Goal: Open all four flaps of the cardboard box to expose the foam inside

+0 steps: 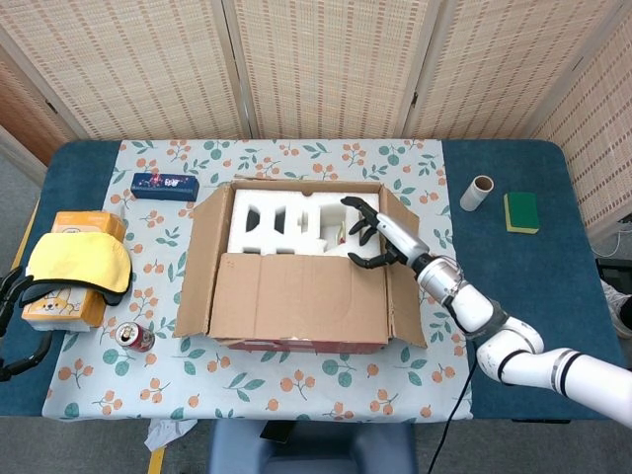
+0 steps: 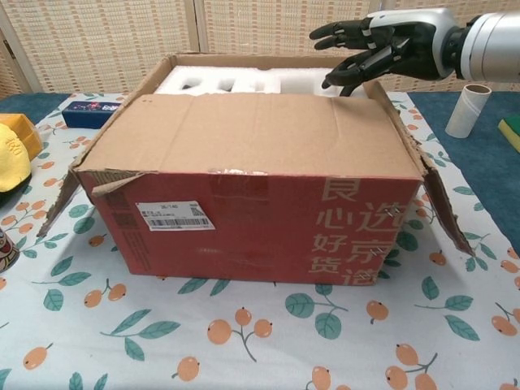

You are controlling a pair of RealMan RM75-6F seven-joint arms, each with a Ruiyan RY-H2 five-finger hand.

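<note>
A big box [image 1: 296,267] sits in the middle of a flowery cloth [image 1: 296,380] on a blue table [image 1: 513,267]. The box is brown on top and red on its front side, with white writing and a white label.

Three flaps are folded out – the left flap [image 1: 200,259], the right flap [image 1: 405,296] and the far flap, which stands up at the back. The near flap [image 1: 296,296] lies flat over the front half of the box. It covers that part of the foam [image 1: 286,222]. The white foam shows only in the back half, with deep holes cut in it.

The right hand [image 1: 380,237] is over the back right corner of the box, above the foam. Its dark fingers [image 2: 345,32] are spread apart and bent a little – it holds nothing. I cannot tell if the fingertips touch the near flap's far edge. The shiny white arm [image 1: 523,360] comes in from the right of the box.

The left hand can be seen in part at the left edge of the head view.

Left of the box is a yellow cloth [image 1: 77,265] lying on an orange carton [image 1: 74,286]. A can [image 1: 133,337] stands near the box's front left corner. A small blue box [image 1: 163,185] lies past the back left corner. Right of the box, well apart, stand a paper tube [image 1: 477,192] and a green sponge [image 1: 520,211].
</note>
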